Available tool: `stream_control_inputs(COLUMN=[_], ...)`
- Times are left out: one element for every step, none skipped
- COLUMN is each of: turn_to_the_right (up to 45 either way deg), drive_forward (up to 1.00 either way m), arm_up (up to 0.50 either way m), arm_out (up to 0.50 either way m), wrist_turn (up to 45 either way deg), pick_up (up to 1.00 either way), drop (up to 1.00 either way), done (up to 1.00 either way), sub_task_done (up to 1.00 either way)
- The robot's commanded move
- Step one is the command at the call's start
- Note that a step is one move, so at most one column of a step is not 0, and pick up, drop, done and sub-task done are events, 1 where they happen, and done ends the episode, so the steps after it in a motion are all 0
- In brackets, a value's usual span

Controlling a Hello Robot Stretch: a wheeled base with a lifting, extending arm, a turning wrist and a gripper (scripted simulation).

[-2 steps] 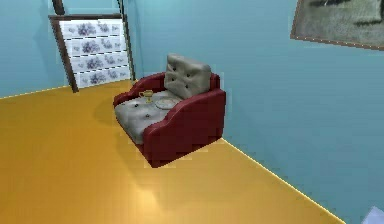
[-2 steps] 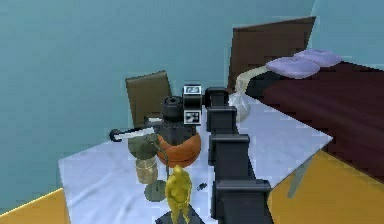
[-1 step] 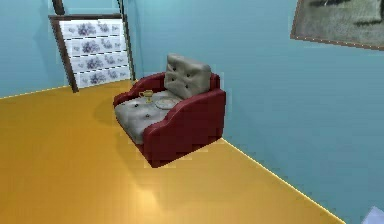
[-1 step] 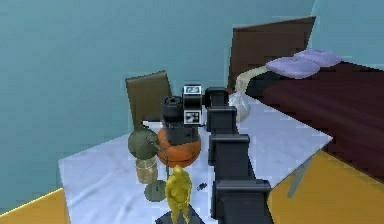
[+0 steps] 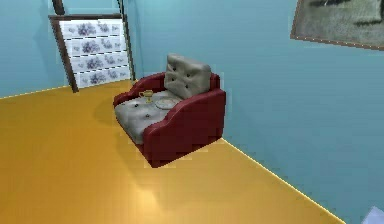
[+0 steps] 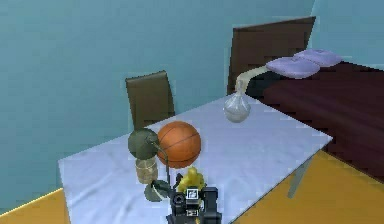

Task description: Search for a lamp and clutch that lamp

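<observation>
Lamp (image 6: 146, 146): small table piece with an olive-green rounded head on a thin dark stem and leaf-like parts at its foot. It stands at the near edge of the white table (image 6: 270, 150) in the arm side view, just beyond the gripper.

Gripper (image 6: 191, 203): dark body at the arm side view's bottom edge, just right of the lamp's foot. How its fingers stand cannot be told, nor whether it holds anything, as table items sit at and behind it.

Yellow object (image 6: 191, 178): small and indistinct, directly above the gripper.

Basketball (image 6: 180, 143): orange, on the table, touching or just beside the lamp's head on its right.

Pale vessel (image 6: 237, 106): translucent, at the table's far side.

Chair (image 6: 150, 98): brown back, behind the table against the blue wall.

Bed (image 6: 335, 105): dark maroon cover, lavender pillows (image 6: 300, 66), brown headboard (image 6: 265, 45), beyond the table's right end.

Forward view: orange floor (image 5: 80, 160). Red armchair (image 5: 185, 125) in a blue corner, with a grey cushion (image 5: 187, 77) upright against its back and a small object (image 5: 147, 97) on the seat. Leaning rack (image 5: 95, 48) with patterned panels farther left. Framed picture (image 5: 340, 22) on the right wall.
</observation>
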Motion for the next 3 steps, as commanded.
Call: stream_control_inputs(turn_to_the_right=[0.0, 0.0, 0.0], drive_forward=[0.0, 0.0, 0.0], arm_up=[0.0, 0.1, 0.0], arm_out=[0.0, 0.0, 0.0], wrist_turn=[0.0, 0.0, 0.0], pick_up=[1.0, 0.0, 0.0], drop=[0.0, 0.0, 0.0], done=[0.0, 0.0, 1.0], sub_task_done=[0.0, 0.0, 0.0])
